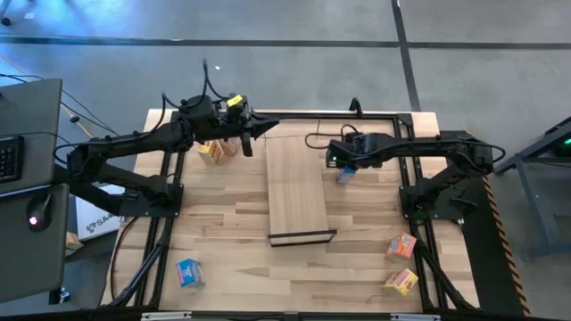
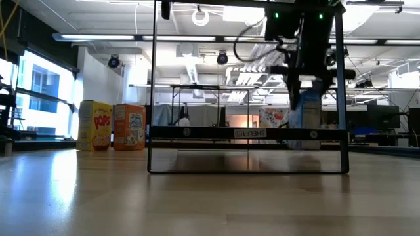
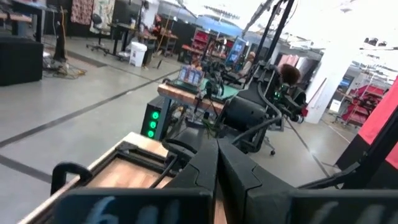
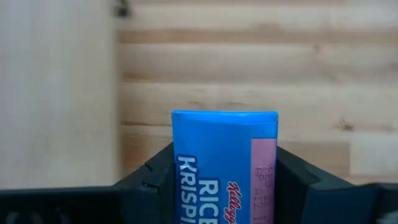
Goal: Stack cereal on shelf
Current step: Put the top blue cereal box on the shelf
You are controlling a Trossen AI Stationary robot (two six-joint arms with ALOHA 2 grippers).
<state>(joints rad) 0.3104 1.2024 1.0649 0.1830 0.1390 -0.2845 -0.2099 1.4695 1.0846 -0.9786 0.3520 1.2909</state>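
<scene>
Nearest the lens in the right wrist view, a blue Rice Krispies box [image 4: 225, 165] stands between the right gripper's fingers [image 4: 297, 180], both dark pads against its sides, so the jaws are closed on it at a middling width; the butcher-block tabletop [image 4: 249, 62] lies beyond. Seen from above, reading left to right: another blue cereal box [image 1: 189, 273] lies near the table's front left edge; the left arm reaches over the rear left of the table, its left gripper [image 1: 265, 128] pinched fully shut on nothing, just past a yellow Pops box [image 1: 210, 152] and an orange box [image 1: 229, 147] standing side by side. At centre, the shelf [image 1: 297, 192], a long pale board with a black frame at each short end, runs front to back. Just beside its right long edge hangs the right gripper [image 1: 344, 169] with the blue box. Toward the front right corner lie an orange-pink box [image 1: 401, 246] and, just nearer the front, a yellow box [image 1: 401, 282]. From table height, the Pops box [image 2: 94, 125] and orange box [image 2: 129, 127] stand upright at left, and the held blue box [image 2: 307, 111] shows behind the shelf's black frame [image 2: 248, 134]; whether it touches the table cannot be told.
</scene>
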